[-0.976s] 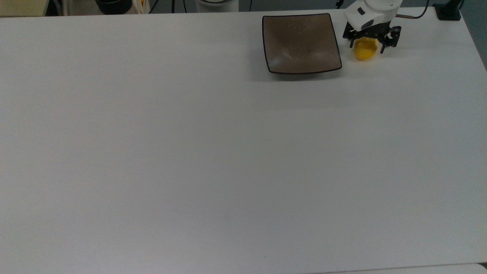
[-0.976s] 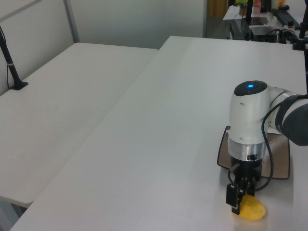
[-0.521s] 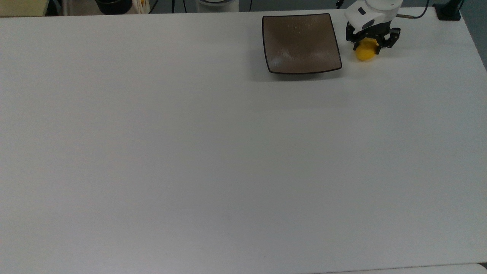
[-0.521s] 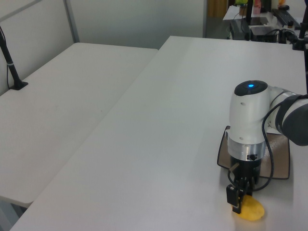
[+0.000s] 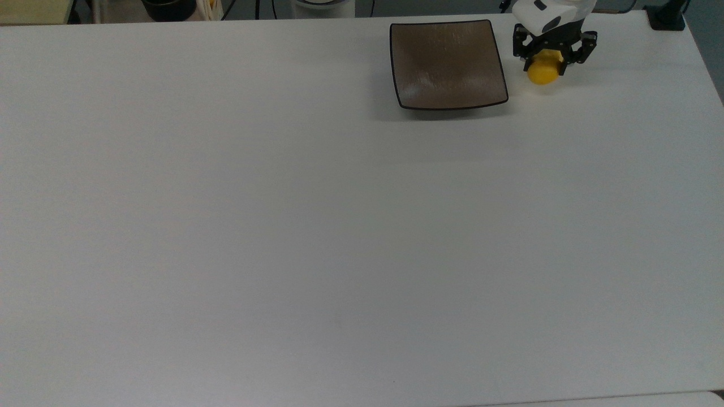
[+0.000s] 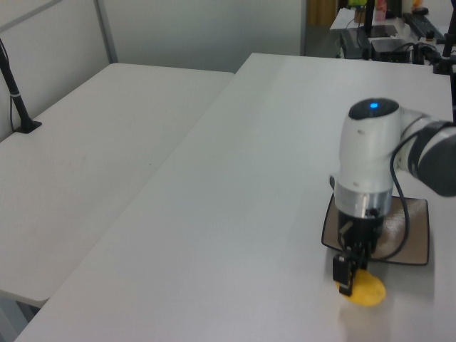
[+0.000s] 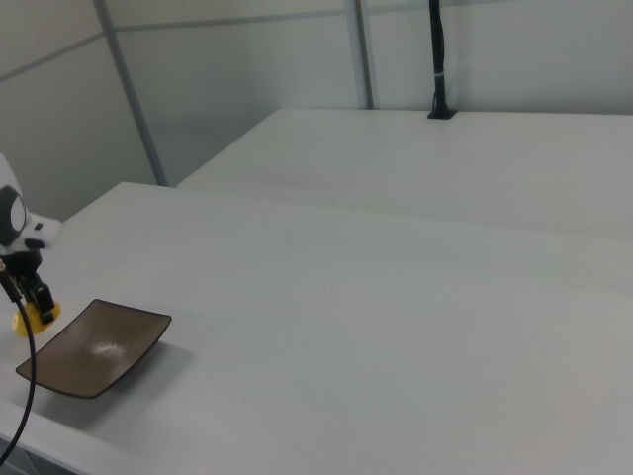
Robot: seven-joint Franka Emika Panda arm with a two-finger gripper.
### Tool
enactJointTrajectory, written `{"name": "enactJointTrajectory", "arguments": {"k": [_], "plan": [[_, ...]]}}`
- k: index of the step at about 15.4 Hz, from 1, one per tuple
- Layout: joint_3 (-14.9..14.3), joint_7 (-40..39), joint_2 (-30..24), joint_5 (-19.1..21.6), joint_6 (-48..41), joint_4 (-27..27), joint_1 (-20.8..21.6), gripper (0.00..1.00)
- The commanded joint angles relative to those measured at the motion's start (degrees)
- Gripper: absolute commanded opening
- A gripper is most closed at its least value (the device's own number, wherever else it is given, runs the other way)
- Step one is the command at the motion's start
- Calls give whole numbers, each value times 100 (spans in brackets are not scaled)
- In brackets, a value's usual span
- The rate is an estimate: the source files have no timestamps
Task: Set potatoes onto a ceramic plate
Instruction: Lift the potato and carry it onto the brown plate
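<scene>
1. The gripper has its 2 fingers squeezed onto the sides of the potato, and the yellow lump pokes out below them in the top view.
2. In the top view the potato sits at about 3 o'clock from the ceramic plate, just beside its edge and not on it.
3. In the left view the potato seems to be just off the table, at about 7 o'clock from the plate.
4. The plate has nothing on it, so I think the carrying step is just starting.
5. To do it well, lift the potato high enough to pass over the plate's turned-up rim without a bump.
6. Then slide it toward 9 o'clock in the top view until it hangs over the middle of the brown dish.
7. Go slowly, because the potato looks smooth and round and could slip from the fingers.
8. Bring it down low before letting go, so it does not roll off the shiny plate.
</scene>
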Motion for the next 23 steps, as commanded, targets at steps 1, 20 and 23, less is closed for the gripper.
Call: {"name": "enactJointTrajectory", "arguments": {"k": [1, 20, 23], "plan": [[-23, -874, -627, 112, -712, -61, -333, 40], [-647, -2529, -848, 121, -1549, -87, -975, 100], [-647, -2624, -909, 121, -1628, -70, -975, 100]]}}
